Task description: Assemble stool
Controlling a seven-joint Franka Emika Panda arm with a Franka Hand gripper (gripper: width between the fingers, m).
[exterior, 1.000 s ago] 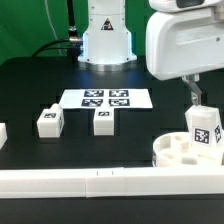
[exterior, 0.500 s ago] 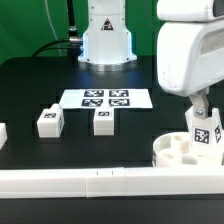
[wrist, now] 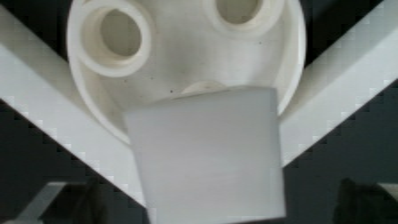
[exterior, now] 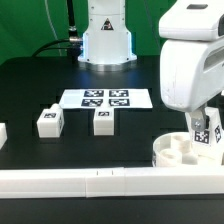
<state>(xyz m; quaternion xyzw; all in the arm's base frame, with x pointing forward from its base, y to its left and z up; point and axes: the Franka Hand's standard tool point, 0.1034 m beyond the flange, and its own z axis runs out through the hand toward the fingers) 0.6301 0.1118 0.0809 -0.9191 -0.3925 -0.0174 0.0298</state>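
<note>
The white round stool disc (exterior: 185, 150) sits at the exterior view's right by the front rail. My gripper (exterior: 205, 118) is open around a white tagged leg (exterior: 207, 131) that stands upright in the disc's far right part. In the wrist view the leg (wrist: 210, 150) fills the middle and the disc (wrist: 178, 50) lies beyond it with two open socket holes showing. Two more tagged legs (exterior: 48, 121) (exterior: 103, 121) lie on the black table to the left.
The marker board (exterior: 106, 99) lies flat behind the two loose legs. A long white rail (exterior: 100, 180) runs along the front edge. A small white piece (exterior: 3, 133) sits at the far left. The arm's base (exterior: 106, 35) stands at the back.
The arm has moved down and a little to the right, lowering the open fingers around the leg standing in the disc. The other legs have not moved.
</note>
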